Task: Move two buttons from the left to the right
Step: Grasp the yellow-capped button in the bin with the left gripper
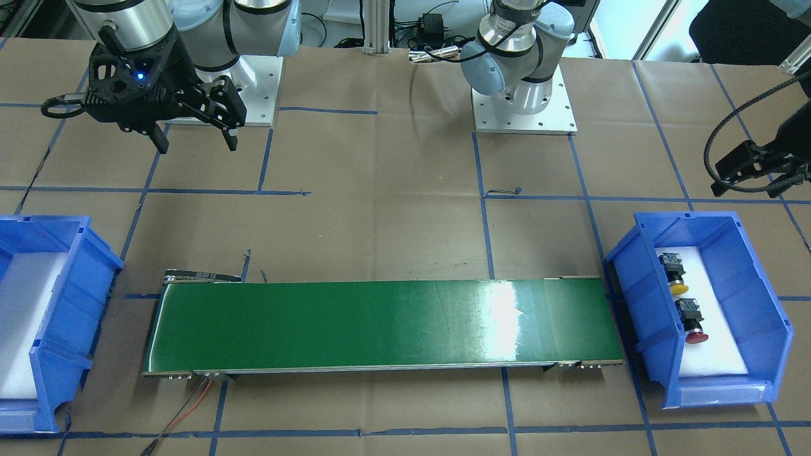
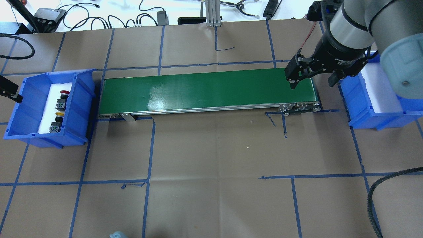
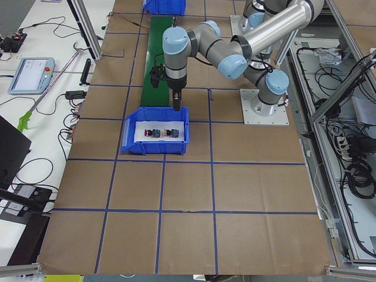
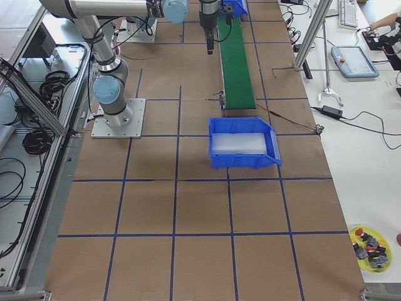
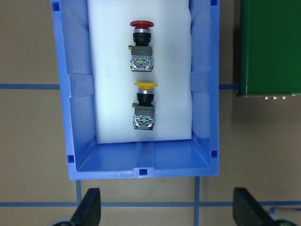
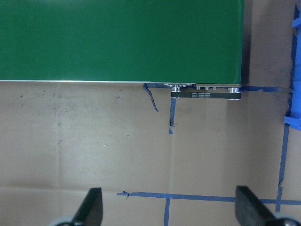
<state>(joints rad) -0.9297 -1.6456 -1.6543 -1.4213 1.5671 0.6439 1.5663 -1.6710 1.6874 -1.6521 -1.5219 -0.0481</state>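
The two buttons lie on white foam in the blue bin (image 2: 84, 99) at the table's left end. The red-capped button (image 5: 141, 44) and the yellow-capped button (image 5: 144, 103) lie in a row, each with a black body and a grey-green block. They also show in the front view, yellow (image 1: 675, 275) and red (image 1: 692, 323). My left gripper (image 5: 167, 209) is open and empty, high up beside the bin's edge. My right gripper (image 2: 310, 79) is open and empty, above the brown paper beside the right end of the green belt (image 2: 205, 91).
A second blue bin (image 2: 373, 105) with bare white foam stands at the table's right end. The belt runs between the two bins. Brown paper with blue tape lines covers the table. A black cable (image 2: 376, 195) loops in at the near right.
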